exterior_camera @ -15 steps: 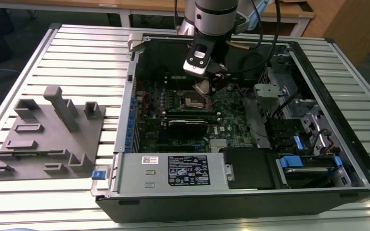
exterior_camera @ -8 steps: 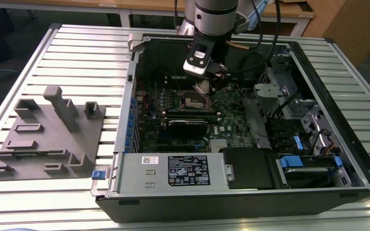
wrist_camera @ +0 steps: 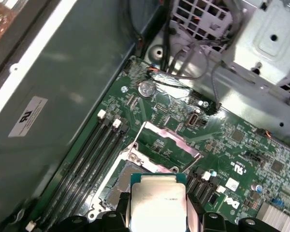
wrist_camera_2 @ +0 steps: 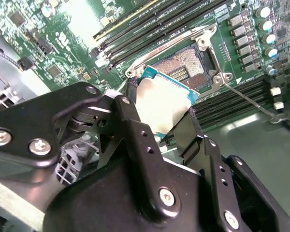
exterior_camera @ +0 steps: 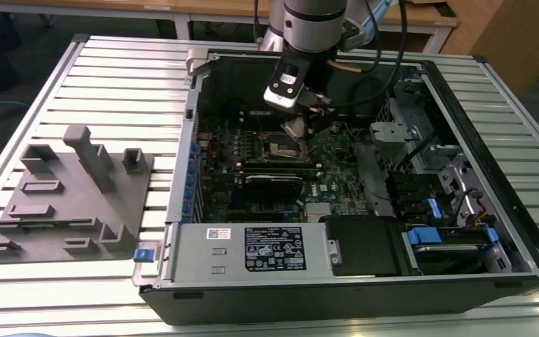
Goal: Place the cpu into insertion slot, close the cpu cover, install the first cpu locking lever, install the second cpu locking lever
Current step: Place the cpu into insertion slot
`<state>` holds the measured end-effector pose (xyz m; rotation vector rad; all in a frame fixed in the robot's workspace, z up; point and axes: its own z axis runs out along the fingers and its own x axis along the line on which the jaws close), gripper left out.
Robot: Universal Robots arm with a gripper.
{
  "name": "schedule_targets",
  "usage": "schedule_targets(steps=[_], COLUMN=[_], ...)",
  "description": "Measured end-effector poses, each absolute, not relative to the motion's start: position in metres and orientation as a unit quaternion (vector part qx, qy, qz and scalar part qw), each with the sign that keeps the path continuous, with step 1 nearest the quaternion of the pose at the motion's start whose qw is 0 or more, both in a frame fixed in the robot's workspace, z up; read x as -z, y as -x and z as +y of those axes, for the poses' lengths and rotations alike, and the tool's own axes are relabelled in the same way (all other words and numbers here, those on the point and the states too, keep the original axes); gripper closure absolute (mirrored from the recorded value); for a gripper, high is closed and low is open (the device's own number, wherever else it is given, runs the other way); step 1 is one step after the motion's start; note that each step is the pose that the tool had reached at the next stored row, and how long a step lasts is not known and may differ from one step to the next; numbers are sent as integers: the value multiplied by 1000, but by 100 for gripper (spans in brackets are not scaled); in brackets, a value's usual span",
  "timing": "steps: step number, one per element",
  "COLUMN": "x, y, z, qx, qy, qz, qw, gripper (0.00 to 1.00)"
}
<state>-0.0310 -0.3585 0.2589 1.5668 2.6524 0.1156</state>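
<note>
My gripper (exterior_camera: pixel 297 129) hangs inside the open computer case (exterior_camera: pixel 171 210), shut on the cpu (exterior_camera: pixel 294 126). The cpu (wrist_camera_2: pixel 165 108) is a pale silvery square with a teal edge, pinched at two opposite sides by the black fingers (wrist_camera_2: pixel 130 121). It hovers tilted a little above the insertion slot (wrist_camera_2: pixel 186 67), whose gold contact field lies bare on the green board. In the first wrist view the cpu (wrist_camera: pixel 157 205) partly hides the insertion slot (wrist_camera: pixel 117 178), and the cpu cover (wrist_camera: pixel 168 141) stands flipped up behind it. A thin wire locking lever (wrist_camera_2: pixel 249 100) lies swung away beside the slot.
Long black memory slots (wrist_camera_2: pixel 150 29) run beside the socket. A metal drive cage (exterior_camera: pixel 438 168) and cables crowd the exterior view's right, and a power supply box (exterior_camera: pixel 250 249) fills the case's near end. A grey fixture block (exterior_camera: pixel 73 196) sits on the slatted table (exterior_camera: pixel 110 77) outside.
</note>
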Motion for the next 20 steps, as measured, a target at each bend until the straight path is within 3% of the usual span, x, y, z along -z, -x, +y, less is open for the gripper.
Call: schedule_targets(steps=[20], x=[-259], y=[31], z=[-359], qx=[-37], qy=[-529], qz=[847], qw=[30], gripper=[46])
